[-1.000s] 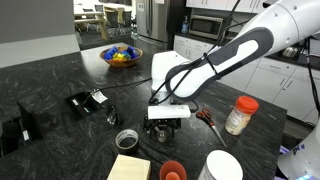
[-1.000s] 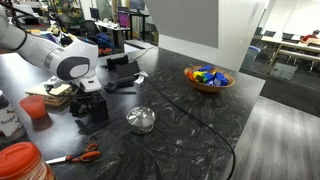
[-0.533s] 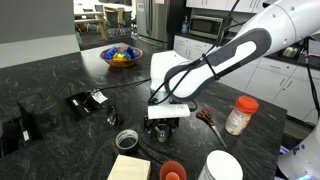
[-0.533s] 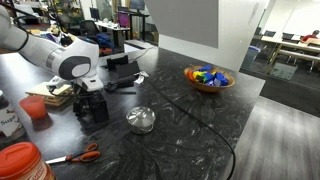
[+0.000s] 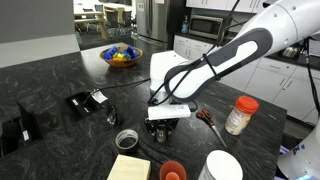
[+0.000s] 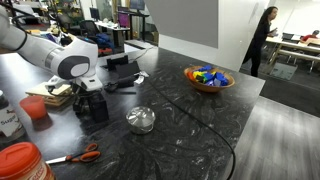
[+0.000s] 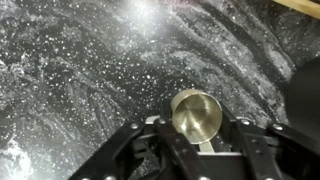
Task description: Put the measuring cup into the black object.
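Camera set-up: two exterior views, one wrist view.

In an exterior view, a raised mid-range camera looks across the black speckled table [image 5: 60, 75] toward a microwave [image 5: 205, 27]; the arm [image 5: 215, 65] enters from upper right. In an exterior view from another side, the camera looks along the table [image 6: 190, 130] toward an open office, arm [image 6: 60, 55] at left. Both exterior views share the table, fruit bowl [image 5: 122, 56] [image 6: 208, 77], arm and gripper [image 5: 166, 127] [image 6: 92, 104]. The wrist view is very close and faces down on the table [image 7: 80, 70], with the gripper [image 7: 198, 124] and measuring cup [image 7: 196, 112] at its bottom edge.

Silvery measuring cup [image 7: 197, 116], black countertop [image 7: 80, 70] speckled and veined with white, orange-lidded jar [image 5: 240, 115], white arm [image 5: 285, 25] with black bands
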